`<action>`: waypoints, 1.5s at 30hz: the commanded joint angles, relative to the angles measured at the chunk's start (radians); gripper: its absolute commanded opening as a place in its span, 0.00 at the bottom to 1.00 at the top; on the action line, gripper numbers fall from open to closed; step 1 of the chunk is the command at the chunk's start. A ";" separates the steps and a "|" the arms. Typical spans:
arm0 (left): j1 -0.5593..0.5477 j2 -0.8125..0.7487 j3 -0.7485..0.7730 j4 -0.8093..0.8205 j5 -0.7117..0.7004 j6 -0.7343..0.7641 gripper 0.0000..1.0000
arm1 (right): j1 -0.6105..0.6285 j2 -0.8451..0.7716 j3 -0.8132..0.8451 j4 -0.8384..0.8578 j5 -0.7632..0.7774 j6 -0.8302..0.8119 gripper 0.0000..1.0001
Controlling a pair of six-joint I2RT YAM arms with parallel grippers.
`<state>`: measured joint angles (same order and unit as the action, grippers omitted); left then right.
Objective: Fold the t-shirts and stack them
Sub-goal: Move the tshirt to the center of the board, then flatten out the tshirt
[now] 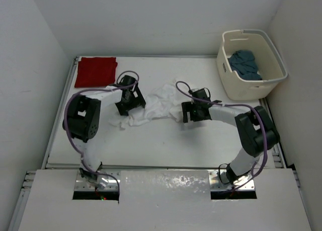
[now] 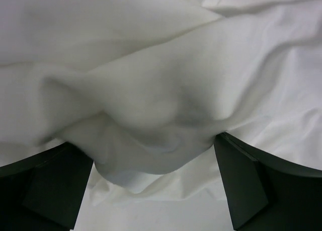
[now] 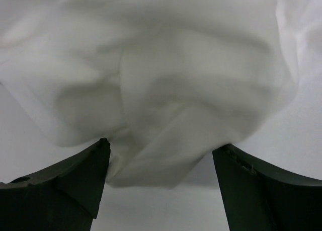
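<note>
A crumpled white t-shirt (image 1: 158, 106) lies in the middle of the table between both arms. My left gripper (image 1: 130, 101) stands open at its left end, with a fold of white cloth (image 2: 151, 155) bulging between the fingers. At the shirt's right end my right gripper (image 1: 193, 111) is open too, and a hanging corner of the shirt (image 3: 161, 160) sits between its fingers. A folded deep red t-shirt (image 1: 95, 71) rests flat at the back left corner. The dark teal-blue t-shirt (image 1: 245, 64) lies bunched inside the basket.
The cream laundry basket (image 1: 229, 85) stands at the back right corner, against the right wall. White walls close in the table on the left, back and right.
</note>
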<state>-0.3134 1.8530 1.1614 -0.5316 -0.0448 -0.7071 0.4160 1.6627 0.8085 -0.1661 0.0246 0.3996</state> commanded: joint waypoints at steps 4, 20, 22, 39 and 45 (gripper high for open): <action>0.030 0.001 0.118 0.099 -0.114 0.124 1.00 | 0.003 0.068 0.121 0.013 0.066 0.027 0.59; 0.181 -0.373 -0.318 -0.047 -0.261 -0.071 0.90 | 0.001 -0.060 0.093 -0.138 0.051 0.008 0.00; 0.183 -0.365 -0.342 0.020 -0.222 -0.069 0.87 | 0.003 -0.057 0.103 -0.145 0.051 0.007 0.00; 0.206 -0.166 -0.358 0.277 -0.130 -0.048 0.05 | 0.001 -0.109 0.086 -0.173 0.061 -0.021 0.00; 0.201 -0.322 -0.365 0.289 -0.046 -0.019 0.00 | -0.005 -0.161 0.095 -0.170 0.061 -0.045 0.00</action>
<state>-0.1158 1.6238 0.8070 -0.2455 -0.1448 -0.7418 0.4152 1.5620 0.8894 -0.3405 0.0769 0.3820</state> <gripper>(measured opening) 0.009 0.009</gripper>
